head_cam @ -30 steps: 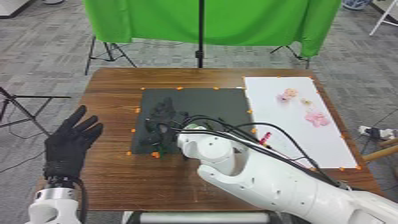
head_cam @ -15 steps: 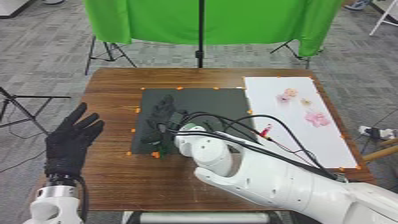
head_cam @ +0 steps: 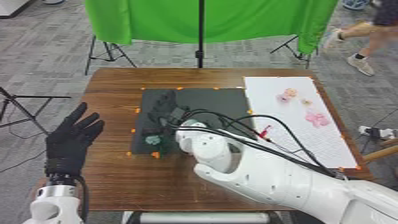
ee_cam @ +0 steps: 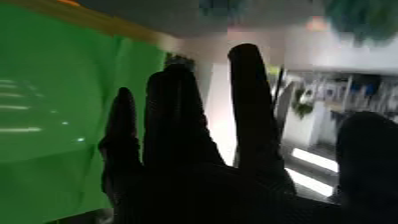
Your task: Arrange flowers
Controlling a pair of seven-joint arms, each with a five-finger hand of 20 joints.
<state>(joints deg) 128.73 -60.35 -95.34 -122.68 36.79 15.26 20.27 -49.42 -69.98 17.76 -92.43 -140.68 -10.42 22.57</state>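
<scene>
Well, near the dark mat's (head_cam: 222, 100) near left corner shows a ruffled teal flower (head_cam: 153, 140); right of the mat, frilly pink blossoms (head_cam: 317, 119) lie on a white sheet (head_cam: 274, 120). Over the mat, the fabric-gloved right hand (head_cam: 163, 109) has straight, parted fingers; left of it, the left hand (head_cam: 67, 145) spreads only slightly.

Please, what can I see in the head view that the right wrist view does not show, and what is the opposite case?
Head view: the left hand, the dark stand pole and the black cables along the right arm.
Right wrist view: bright light strips in the room behind.
Both: the right hand with its fingers straight, the green cloth, the brown table and bluish-green flowers.
</scene>
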